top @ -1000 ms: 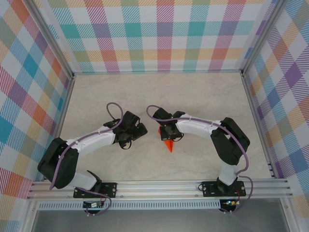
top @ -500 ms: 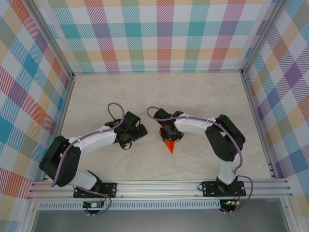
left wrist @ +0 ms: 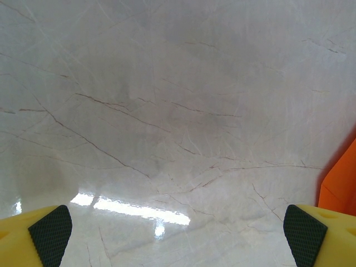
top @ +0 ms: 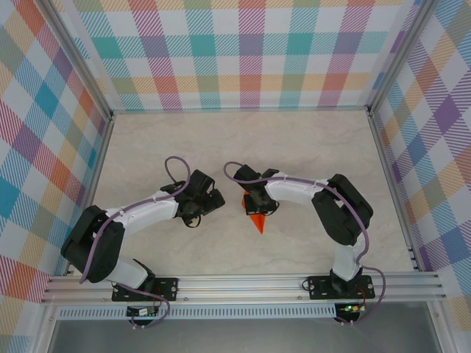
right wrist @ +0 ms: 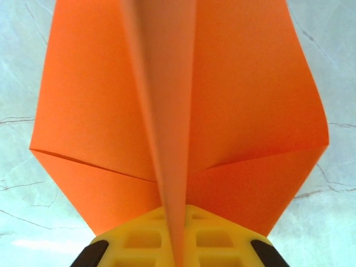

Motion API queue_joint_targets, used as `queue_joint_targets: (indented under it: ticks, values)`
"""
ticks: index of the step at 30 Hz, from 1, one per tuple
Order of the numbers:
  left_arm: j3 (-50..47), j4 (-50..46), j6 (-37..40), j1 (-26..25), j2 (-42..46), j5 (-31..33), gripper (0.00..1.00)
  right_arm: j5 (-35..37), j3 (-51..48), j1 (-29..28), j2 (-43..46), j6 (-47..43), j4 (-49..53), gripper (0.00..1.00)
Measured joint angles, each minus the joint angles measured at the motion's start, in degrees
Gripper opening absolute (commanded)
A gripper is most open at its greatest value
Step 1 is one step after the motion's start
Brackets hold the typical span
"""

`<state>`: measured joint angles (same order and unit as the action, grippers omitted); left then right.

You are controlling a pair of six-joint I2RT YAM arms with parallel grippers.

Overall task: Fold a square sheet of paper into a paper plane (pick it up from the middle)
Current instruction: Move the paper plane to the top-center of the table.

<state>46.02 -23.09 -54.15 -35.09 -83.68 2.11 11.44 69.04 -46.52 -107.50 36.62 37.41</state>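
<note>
- Plane [top: 256,220] and both arms sit over the marble table [top: 309,147], the largest thing I see, with checked walls [top: 250,51] around it.
- Left gripper [top: 209,201]: my wrist view shows this gripper [left wrist: 178,245] spread wide, a dark pad [left wrist: 50,229] at each lower corner and bare table between them.
- Right gripper [top: 257,205]: its yellow fingers [right wrist: 144,240] are pressed together on the plane's centre fold, pinching it.
- The plane [right wrist: 178,111] fans out ahead of the right fingers, one wing on either side of the raised fold.
- An orange edge of the plane [left wrist: 342,178] lies just beside the left gripper's right pad.
</note>
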Motion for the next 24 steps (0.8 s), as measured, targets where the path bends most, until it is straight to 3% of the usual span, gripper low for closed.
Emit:
queue_joint_targets:
  ticks: [9, 24]
  values:
    - [3.26, -6.05, 1.27, 0.13, 0.0, 4.31, 1.0, -0.61, 14.16, 2.47, -2.23, -3.45, 1.09, 0.06]
    - [4.09, -13.05, 2.64, 1.62, 3.3, 9.14, 1.0, -2.54, 45.05, 9.01, -25.86, -8.44, 3.52, 0.07]
